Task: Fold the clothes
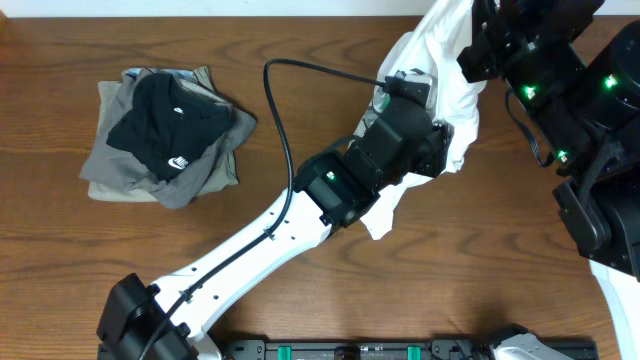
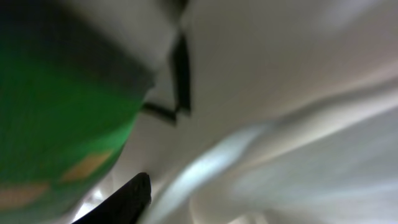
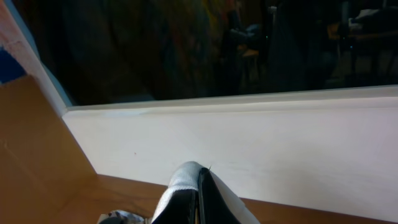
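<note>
Overhead: one white T-shirt [image 1: 462, 120], one stacked pile [image 1: 165, 135]; right end effector [image 3: 200, 180] clamps it, left end effector [image 1: 405, 92] state unclear.

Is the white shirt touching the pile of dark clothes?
Apart. The overhead view shows bare table between the white shirt and the pile.

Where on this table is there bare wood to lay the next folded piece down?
Two bare patches of table: the far strip between the folded pile and the white T-shirt, and the near-right wood between the left arm and the right arm. Crowded at centre, where the left arm meets the shirt.
</note>
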Tool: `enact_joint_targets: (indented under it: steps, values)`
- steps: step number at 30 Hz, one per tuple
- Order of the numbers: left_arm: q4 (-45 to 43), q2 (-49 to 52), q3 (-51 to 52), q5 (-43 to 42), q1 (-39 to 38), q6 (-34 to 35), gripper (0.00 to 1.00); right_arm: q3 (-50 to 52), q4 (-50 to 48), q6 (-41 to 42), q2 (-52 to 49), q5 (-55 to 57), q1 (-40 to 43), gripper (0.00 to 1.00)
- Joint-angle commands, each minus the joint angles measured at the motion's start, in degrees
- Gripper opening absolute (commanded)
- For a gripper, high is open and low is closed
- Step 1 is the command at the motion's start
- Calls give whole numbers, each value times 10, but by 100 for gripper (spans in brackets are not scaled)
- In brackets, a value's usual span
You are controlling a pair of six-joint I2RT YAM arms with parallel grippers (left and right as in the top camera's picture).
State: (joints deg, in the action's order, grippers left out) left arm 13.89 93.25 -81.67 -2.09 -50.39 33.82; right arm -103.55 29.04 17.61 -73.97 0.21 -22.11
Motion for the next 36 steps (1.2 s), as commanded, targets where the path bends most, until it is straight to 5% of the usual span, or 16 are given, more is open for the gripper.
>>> enact_joint_targets:
  steps: [1, 8, 15, 26, 33, 36]
  values:
    - [24, 1, -3, 17, -6, 38, 50, -15, -7, 5, 1, 17, -5, 1]
    - [89, -5, -3, 43, -9, 12, 40, -15, -2, -11, -4, 51, -5, 2]
    - [112, -46, -3, 124, -9, -68, 6, -15, 8, -37, -4, 79, -5, 2]
    - [185, -215, -14, 246, -7, -327, 5, -14, 145, -124, -5, 168, 21, 2]
    - [226, -312, -16, 324, 36, -411, 6, -14, 261, -155, -9, 187, 80, 2]
    - [230, -327, -16, 324, 56, -436, 6, -14, 299, -104, -9, 186, 98, 2]
